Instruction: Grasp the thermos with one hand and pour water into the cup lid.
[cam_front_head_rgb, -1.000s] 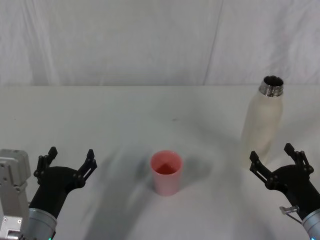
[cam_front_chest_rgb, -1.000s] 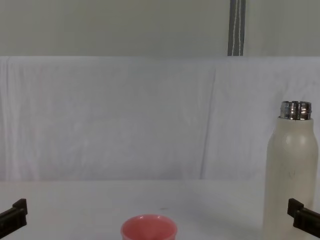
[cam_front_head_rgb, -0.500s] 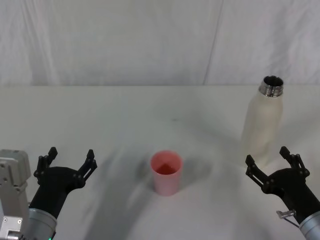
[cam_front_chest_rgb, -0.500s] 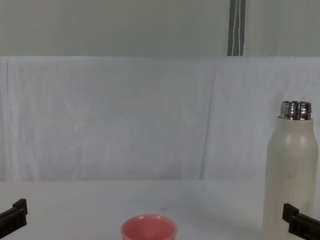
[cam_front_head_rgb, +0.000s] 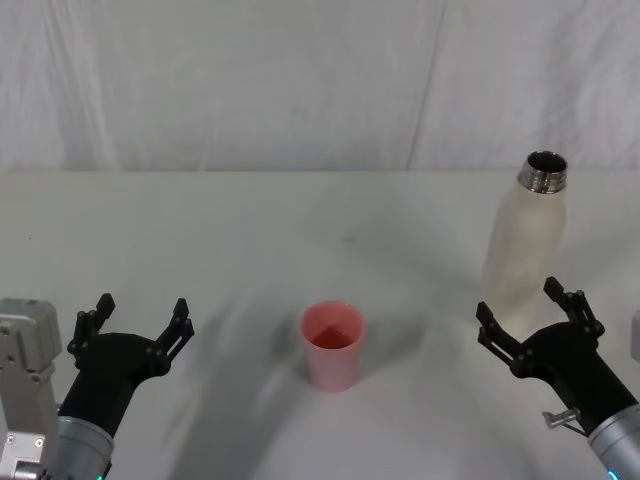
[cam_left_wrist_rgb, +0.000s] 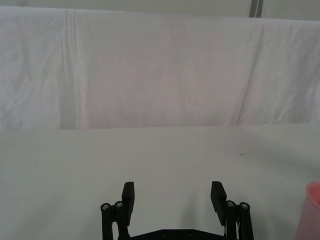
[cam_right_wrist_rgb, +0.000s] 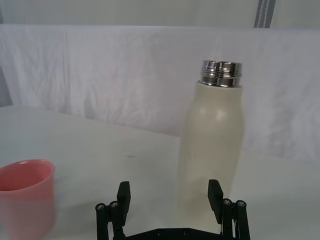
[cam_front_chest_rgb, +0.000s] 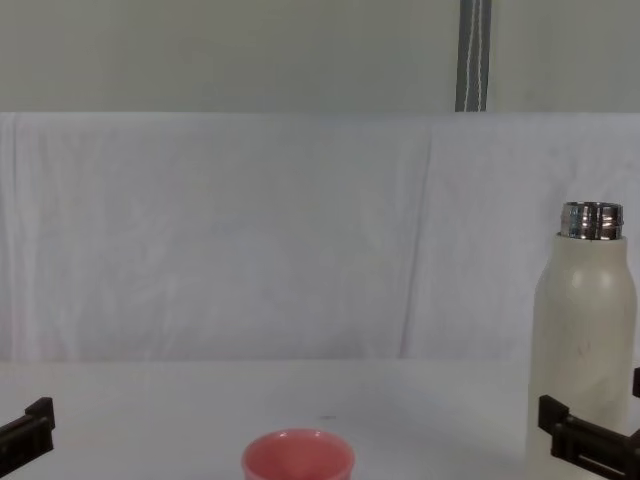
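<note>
Standing: matte cream thermos (cam_front_head_rgb: 524, 250), steel neck | round pink cup lid (cam_front_head_rgb: 333, 344)

The thermos (cam_front_head_rgb: 526, 243) stands upright at my right on the white worktop (cam_front_head_rgb: 250, 230), a tall cream bottle, its steel neck uncapped. The cup lid (cam_front_head_rgb: 333, 345), small, pink and mouth-up, sits well apart toward my left, nearer me.

Two tools spread open over a white counter

The thermos (cam_front_head_rgb: 527, 245) stands upright, uncapped, toward the counter's (cam_front_head_rgb: 250, 230) right edge, the right tool (cam_front_head_rgb: 528, 313) just before its base. The pink cup lid (cam_front_head_rgb: 333, 345) sits mid-counter toward the front edge; the left tool (cam_front_head_rgb: 138, 318) hangs near the front-left corner.
</note>
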